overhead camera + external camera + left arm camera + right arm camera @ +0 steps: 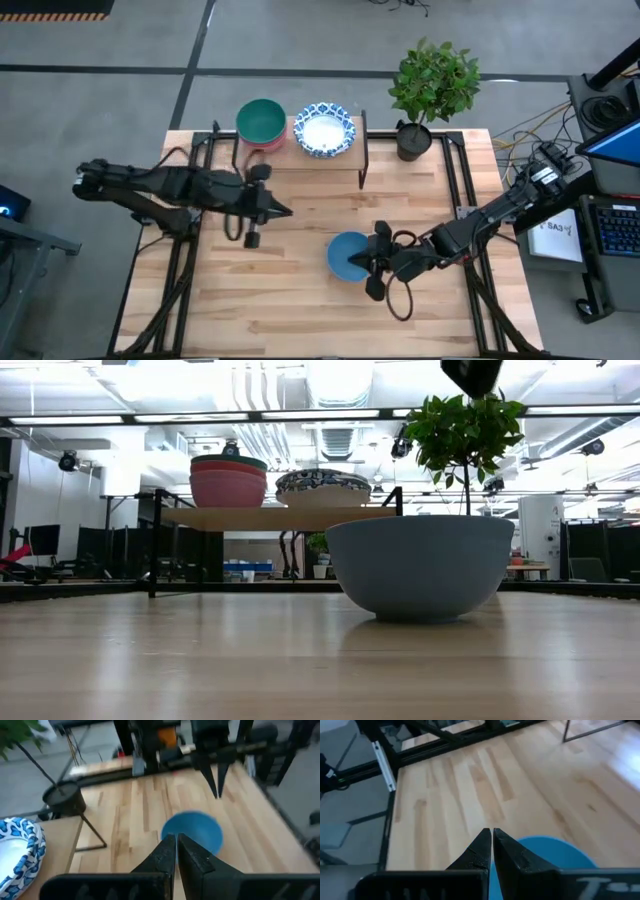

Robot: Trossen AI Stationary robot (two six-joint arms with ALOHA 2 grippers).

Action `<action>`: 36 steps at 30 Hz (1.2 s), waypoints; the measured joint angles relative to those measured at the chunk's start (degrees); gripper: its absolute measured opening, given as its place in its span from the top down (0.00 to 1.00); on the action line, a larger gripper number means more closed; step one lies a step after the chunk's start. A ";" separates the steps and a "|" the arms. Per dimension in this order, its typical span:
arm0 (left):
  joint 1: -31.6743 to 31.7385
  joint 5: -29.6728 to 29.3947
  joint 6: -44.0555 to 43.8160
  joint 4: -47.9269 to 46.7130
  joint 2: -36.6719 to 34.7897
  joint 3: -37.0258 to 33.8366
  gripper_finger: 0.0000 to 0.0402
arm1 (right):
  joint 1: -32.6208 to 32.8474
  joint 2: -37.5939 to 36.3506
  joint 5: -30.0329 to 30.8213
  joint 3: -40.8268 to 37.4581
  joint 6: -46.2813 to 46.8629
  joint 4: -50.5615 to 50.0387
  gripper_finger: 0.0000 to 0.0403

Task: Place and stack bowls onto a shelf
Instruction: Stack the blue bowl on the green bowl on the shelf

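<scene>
From above, the blue bowl (347, 256) sits on the table in front of the shelf (290, 158), with the right gripper (377, 262) well above it, fingers pinched nearly together. The left gripper (280, 210), fingers narrow and empty, hovers nearer the shelf. The low view best reveals a stack under the green bowl (229, 461), beside the patterned bowl (322, 486).

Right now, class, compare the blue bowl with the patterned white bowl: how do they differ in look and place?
The blue bowl is plain; the patterned white bowl has a blue patterned rim. The blue bowl stands on the table below the right gripper; the patterned bowl sits on the shelf next to a stack of plain bowls. Both are small, round and upright.
</scene>
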 joint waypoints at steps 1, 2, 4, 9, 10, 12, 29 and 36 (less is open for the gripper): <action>-0.09 -0.02 -0.33 2.57 -2.24 -2.71 1.00 | 0.02 1.17 -0.54 2.07 0.36 -1.54 0.98; -0.18 -0.06 -0.75 4.79 -4.36 -5.26 1.00 | -0.05 2.44 -1.05 4.32 0.98 -3.69 0.98; -0.25 -0.06 -1.65 9.18 -8.51 -10.08 1.00 | -0.15 5.16 -2.01 9.48 2.97 -9.68 0.98; -0.23 -0.06 -2.84 19.00 -17.98 -20.29 1.00 | -1.72 13.07 -3.49 24.13 11.86 -31.68 0.98; -0.22 -0.06 -2.86 20.68 -19.62 -22.08 1.00 | -2.32 14.78 -4.56 27.05 14.03 -36.12 0.98; -0.22 -0.10 -2.88 23.55 -22.58 -25.13 1.00 | -3.61 18.10 -7.65 32.14 18.30 -43.93 0.98; -0.20 -0.12 -1.49 26.48 -34.42 -35.07 1.00 | -13.55 39.55 -31.52 53.94 23.35 -58.61 0.85; -0.20 0.44 -0.95 26.10 -35.88 -34.65 1.00 | -14.73 48.48 -33.32 62.17 21.25 -63.90 0.60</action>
